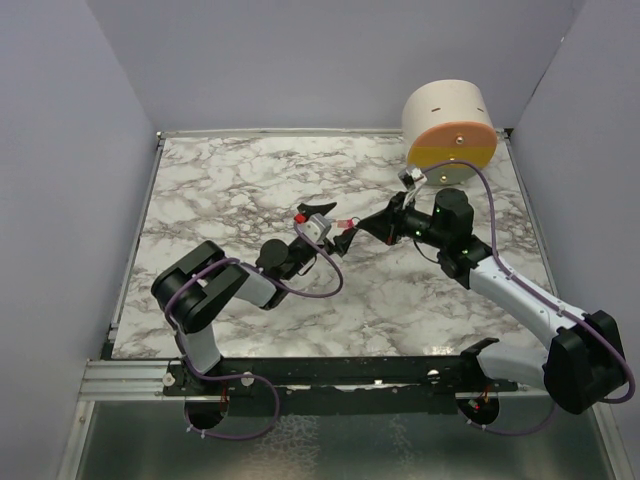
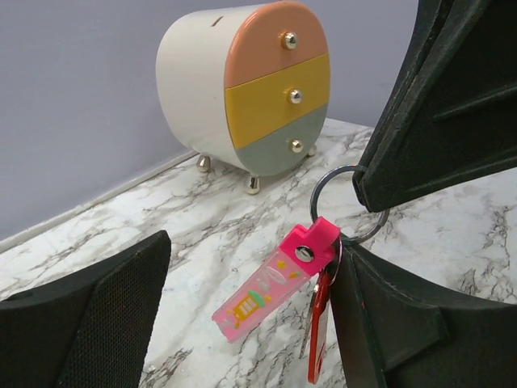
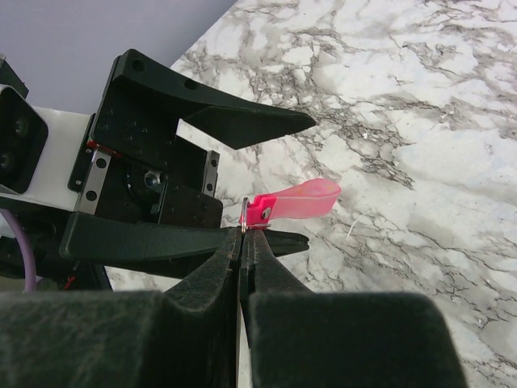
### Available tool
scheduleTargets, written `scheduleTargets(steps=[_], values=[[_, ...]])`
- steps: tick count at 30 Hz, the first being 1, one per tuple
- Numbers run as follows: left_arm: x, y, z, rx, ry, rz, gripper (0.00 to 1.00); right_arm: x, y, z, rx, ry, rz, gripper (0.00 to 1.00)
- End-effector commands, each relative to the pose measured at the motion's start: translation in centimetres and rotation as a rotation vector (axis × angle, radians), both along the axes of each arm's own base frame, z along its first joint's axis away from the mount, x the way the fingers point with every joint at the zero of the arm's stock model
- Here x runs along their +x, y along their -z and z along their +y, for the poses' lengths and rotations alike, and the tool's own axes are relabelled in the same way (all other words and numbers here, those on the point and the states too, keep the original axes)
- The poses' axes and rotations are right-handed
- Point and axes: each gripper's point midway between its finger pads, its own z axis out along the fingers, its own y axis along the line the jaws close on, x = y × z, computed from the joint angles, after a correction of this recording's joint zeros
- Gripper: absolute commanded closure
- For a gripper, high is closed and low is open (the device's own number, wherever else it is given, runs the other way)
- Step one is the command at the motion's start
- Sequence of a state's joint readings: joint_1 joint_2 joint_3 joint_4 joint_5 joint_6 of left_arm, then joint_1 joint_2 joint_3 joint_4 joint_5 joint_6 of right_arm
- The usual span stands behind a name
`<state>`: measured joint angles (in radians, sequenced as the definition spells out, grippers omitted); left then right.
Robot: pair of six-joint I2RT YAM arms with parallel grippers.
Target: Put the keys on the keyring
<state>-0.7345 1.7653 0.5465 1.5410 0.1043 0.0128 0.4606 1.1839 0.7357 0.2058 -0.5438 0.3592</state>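
Marble tabletop (image 1: 250, 170), lavender walls (image 1: 300, 60), 3-drawer chest (image 1: 450, 125) far-right corner.

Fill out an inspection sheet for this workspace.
Surface: white marble-patterned table.
Job's things: keyring held above the table, pink strap dangling; red-headed key appears to hang from it.
Clutter: round three-drawer box, far right corner.
Grippers: right gripper shut on the keyring; left gripper open, strap between its fingers.
Cables: purple cable looped along each arm.
Surroundings: grey walls on three sides.

Bright, even light (soft shadows)
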Motion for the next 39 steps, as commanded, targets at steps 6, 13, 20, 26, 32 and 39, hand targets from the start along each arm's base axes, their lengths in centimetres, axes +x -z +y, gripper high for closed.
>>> scheduleTargets(steps=[6, 13, 20, 26, 32, 39], values=[[-2.6, -5.7, 2.4, -0.172, 0.009, -0.136, 0.20, 0.6, -1.2, -0.5, 0.009, 0.041, -0.055, 0.99], [-3.8, -4.9, 3.3, -0.168, 0.022, -0.103, 0.20, 0.8, -1.2, -0.6, 0.014, 0.056, -0.056, 0.99], [-3.8, -3.6, 3.4, -0.137, 0.014, -0.086, 0.19, 0.4, -1.7, -0.5, 0.027, 0.045, -0.065, 0.99], [-3.3, -2.5, 2.8, -0.117, 0.017, -0.070, 0.18, 0.1, -2.0, -0.6, 0.031, 0.039, -0.073, 0.99], [-2.4, -1.5, 2.1, -0.093, 0.014, -0.066, 0.18, -0.2, -2.1, -0.6, 0.026, 0.025, -0.085, 0.99], [-2.4, -1.1, 0.8, -0.073, 0.065, -0.078, 0.18, -0.4, -2.2, -0.5, 0.024, 0.013, -0.092, 0.99]])
